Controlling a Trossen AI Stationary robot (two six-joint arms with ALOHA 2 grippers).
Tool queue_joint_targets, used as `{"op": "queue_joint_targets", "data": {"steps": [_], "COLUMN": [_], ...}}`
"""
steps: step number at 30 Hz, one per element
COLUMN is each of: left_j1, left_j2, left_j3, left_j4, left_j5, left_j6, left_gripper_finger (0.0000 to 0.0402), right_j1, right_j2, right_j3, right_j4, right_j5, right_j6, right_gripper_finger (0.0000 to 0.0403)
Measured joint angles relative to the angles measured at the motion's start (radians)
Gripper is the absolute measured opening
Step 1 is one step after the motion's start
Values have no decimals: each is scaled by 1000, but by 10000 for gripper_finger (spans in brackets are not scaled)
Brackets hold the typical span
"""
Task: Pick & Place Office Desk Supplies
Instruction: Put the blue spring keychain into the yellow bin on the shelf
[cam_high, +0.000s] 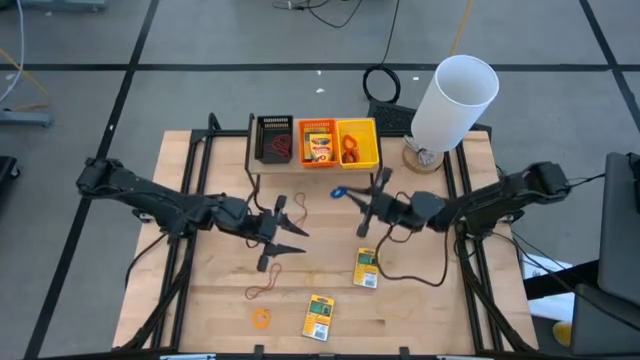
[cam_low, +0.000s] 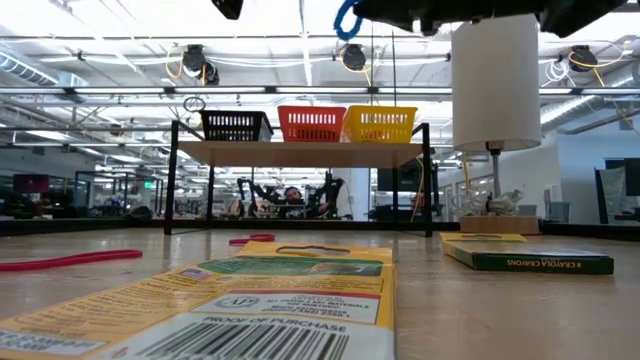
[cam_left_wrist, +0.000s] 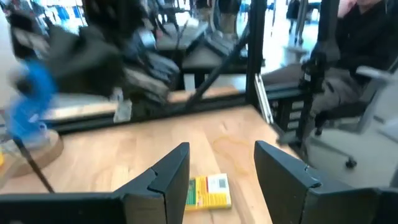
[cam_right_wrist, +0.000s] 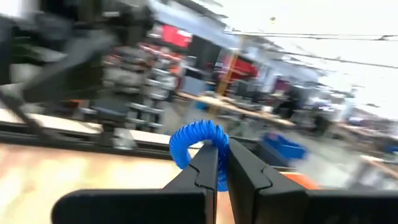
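Right hand (cam_high: 350, 196) pinches a blue coiled rubber-band loop (cam_right_wrist: 198, 144) between fingers closed almost together, held above the worktop (cam_high: 200, 300) in front of the shelf (cam_high: 300, 163). In the low view only the loop's lower curve shows; the hand above is cut off by the frame. Right wrist view is motion-blurred, background unreadable.

Left hand (cam_high: 285, 238) is over the worktop's middle, fingers part open, nothing between them. Left wrist view: two dark angular fingers (cam_left_wrist: 168, 177), a yellow pack (cam_left_wrist: 208, 191) lying flat just beyond them, partly hidden by one finger; the other arm behind is smeared.

Two flat yellow rectangular packs with green-and-white labels lie on the wood: one right of centre (cam_high: 366, 268), one near the front edge (cam_high: 320, 317). Low view shows the near pack's printed barcode panel, cropped. An orange loop (cam_high: 261, 318) and a thin brown loop (cam_high: 263, 289) lie front left.

On the shelf, mesh bins: black (cam_high: 275, 139), orange (cam_high: 318, 143), yellow (cam_high: 357, 141); contents are too small to name surely. Smooth white lampshade stands upright on a round wooden base at the right rear.
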Motion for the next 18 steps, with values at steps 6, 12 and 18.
{"op": "queue_joint_targets", "data": {"steps": [6, 12, 18], "left_j1": [2, 30, 85], "left_j2": [2, 2, 2], "left_j3": [0, 0, 0], "left_j4": [-103, -109, -89], "left_j5": [-41, -265, -464], "left_j6": [80, 171, 286], "left_gripper_finger": [171, 170, 170], "right_j1": [-52, -142, -275], "right_j2": [-73, -78, -67], "right_j3": [0, 0, -1], "right_j4": [-23, -62, -144], "right_j5": [208, 229, 229], "right_j6": [-116, -130, -121], "right_gripper_finger": [7, 7, 7]}}
